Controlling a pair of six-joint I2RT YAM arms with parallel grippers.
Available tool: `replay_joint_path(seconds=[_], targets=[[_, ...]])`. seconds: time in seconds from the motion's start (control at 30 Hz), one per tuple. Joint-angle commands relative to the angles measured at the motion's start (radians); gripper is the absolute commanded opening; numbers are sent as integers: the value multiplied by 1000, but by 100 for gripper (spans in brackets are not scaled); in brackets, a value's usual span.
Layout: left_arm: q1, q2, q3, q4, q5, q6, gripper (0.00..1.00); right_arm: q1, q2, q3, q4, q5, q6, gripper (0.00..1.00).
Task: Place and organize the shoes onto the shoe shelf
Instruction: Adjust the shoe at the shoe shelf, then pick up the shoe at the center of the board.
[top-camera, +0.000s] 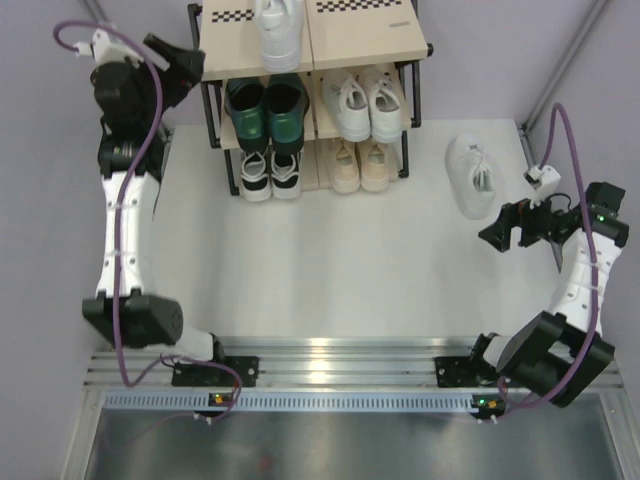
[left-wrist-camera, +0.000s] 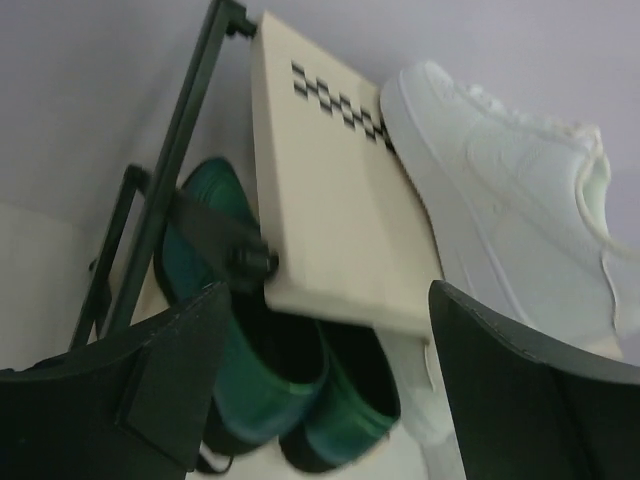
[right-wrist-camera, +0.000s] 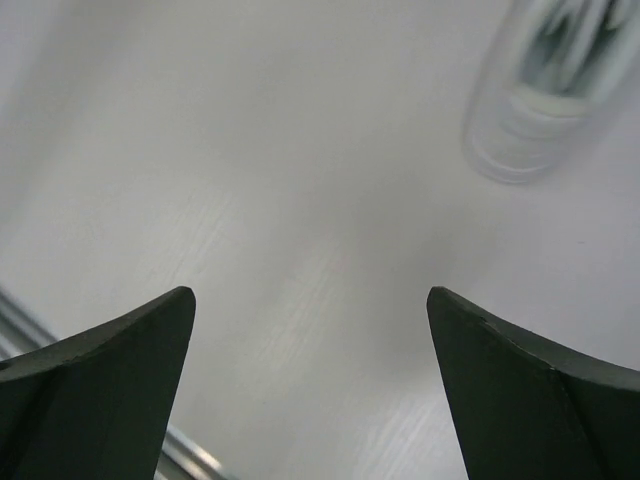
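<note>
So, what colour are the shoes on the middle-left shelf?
The shoes are glossy dark green; left wrist view.

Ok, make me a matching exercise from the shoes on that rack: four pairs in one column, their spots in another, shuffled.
1 green heeled shoes
2 beige sneakers
3 black-and-white sneakers
4 white sneaker pair

A bottom tier, right
B middle tier, right
C bottom tier, left
D middle tier, left

Pairs: 1-D, 2-A, 3-C, 4-B

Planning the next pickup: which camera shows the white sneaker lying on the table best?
The top external view: the whole white sneaker lies right of the shelf. The right wrist view catches only its blurred end; the left wrist view misses it.
</note>
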Motion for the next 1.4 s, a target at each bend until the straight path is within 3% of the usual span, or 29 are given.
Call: replay_joint_path(seconds=[0.0,0.03,0.1,0.2,0.3,0.37,0.4,0.6,0.83,1.2,1.3,1.33,1.37], targets=[[-15,-309,-264,19,114,157,86,-15,-85,74,275,234,178,100],[-13,-368,-425,39,125,172,88,-15,-101,43,391,250,228,100],[-13,-529,-557,42,169,194,90,-16,-93,14,468,272,363,99],[-15,-724,-778,7,215,214,93,-15,28,81,404,168,310,99],[-15,-888,-939,-32,273,197,95,-10,187,215,384,96,386,100],[-15,-956,-1051,-59,307,154,95,16,281,294,430,187,459,99],[-15,-1018,-1086,-73,327,139,95,75,315,329,424,312,471,99],[-19,-1180,-1359,-110,482,39,95,283,536,544,481,688,540,98],[-19,-1214,-1453,-105,659,28,95,291,727,690,430,662,451,91],[-102,-1030,-1392,-73,637,93,95,291,859,647,484,576,321,72],[-278,-975,-1406,26,477,44,95,291,899,673,488,519,329,54],[-400,-956,-1413,71,388,27,95,289,896,666,490,502,329,47],[-467,-912,-1422,115,339,7,95,289,889,655,494,490,329,29]])
